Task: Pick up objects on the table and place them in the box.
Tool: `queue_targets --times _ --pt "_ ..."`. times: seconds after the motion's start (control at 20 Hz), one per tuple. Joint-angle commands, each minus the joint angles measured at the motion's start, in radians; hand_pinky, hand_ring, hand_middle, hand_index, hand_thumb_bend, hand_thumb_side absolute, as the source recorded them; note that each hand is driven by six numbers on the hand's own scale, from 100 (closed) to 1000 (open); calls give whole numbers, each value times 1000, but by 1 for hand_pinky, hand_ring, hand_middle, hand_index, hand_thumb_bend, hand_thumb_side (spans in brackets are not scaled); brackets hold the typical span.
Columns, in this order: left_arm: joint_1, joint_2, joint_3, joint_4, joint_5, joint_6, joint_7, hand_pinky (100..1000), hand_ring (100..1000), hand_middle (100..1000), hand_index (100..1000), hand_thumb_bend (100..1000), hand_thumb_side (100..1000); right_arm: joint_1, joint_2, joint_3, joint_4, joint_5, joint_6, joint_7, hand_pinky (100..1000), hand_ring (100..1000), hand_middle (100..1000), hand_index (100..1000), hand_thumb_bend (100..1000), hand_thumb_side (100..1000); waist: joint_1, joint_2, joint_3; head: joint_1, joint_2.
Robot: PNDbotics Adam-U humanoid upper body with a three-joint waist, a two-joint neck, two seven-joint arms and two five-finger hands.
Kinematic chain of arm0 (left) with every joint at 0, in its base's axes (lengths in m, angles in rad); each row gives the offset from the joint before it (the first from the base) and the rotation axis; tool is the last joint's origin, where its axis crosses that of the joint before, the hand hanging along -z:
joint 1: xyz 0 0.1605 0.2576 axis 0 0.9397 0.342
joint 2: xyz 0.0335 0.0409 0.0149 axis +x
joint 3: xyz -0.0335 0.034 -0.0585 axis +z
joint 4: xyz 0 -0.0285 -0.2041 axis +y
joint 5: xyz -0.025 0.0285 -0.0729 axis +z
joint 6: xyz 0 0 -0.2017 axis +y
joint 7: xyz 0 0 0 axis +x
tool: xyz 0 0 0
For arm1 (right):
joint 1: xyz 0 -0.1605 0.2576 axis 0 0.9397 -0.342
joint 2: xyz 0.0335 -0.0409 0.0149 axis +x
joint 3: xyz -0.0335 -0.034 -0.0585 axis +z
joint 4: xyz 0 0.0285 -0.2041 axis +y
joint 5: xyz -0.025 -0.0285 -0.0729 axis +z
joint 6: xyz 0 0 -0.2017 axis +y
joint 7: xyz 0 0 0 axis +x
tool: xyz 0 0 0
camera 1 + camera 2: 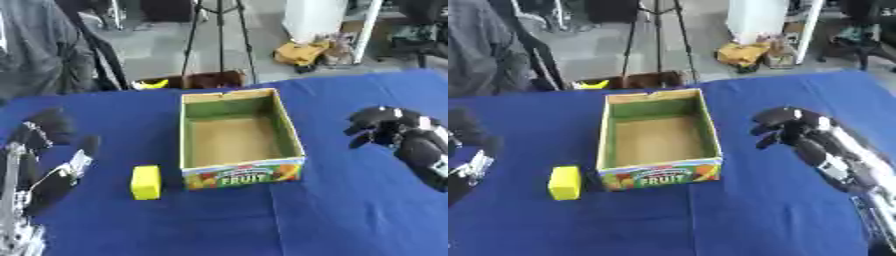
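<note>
The yellow block (146, 182) lies on the blue tabletop (350, 215) just beside the box (239, 134), off its near left corner, and the box itself looks empty. It appears small, light and stiff with flat sides, perhaps foam or plastic, so it should take a pinch across its two long faces without slipping or denting. The left hand (54, 165) is near the block on the side away from the box, holding nothing, and the right hand (791, 131) hangs beyond the box's right wall with fingers curled downward, also empty
</note>
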Motion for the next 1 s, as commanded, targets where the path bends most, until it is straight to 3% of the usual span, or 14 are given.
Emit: queue_targets --times 0.05,0.4,0.6,0.8,1.0 --pt "-38 99 1 -9 -57 53 -96 631 655 643 824 559 377 -5 -15 -10 -10 0 -1 -2 657 759 763 747 532 620 0 -14 -2 -2 -8" --pt "-140 328 -60 17 -107 178 -325 668 679 677 847 556 426 -4 -19 -7 -8 0 -1 2 656 759 762 746 533 620 5 -21 -11 -4 -8" --pt "-243 413 -126 67 -121 215 -462 687 687 692 856 563 447 -4 -22 -4 -7 -1 0 5 656 759 762 746 533 620 7 -23 -16 -1 -8" --pt "-355 430 -207 164 -123 209 -599 704 693 702 861 594 459 -5 -21 0 -7 -3 1 9 656 759 763 746 534 620 10 -25 -21 4 -5" --pt "-449 391 -268 307 -177 181 -700 720 699 711 865 624 466 -4 -22 2 -6 -2 2 12 656 759 762 746 534 620 12 -28 -26 5 0"
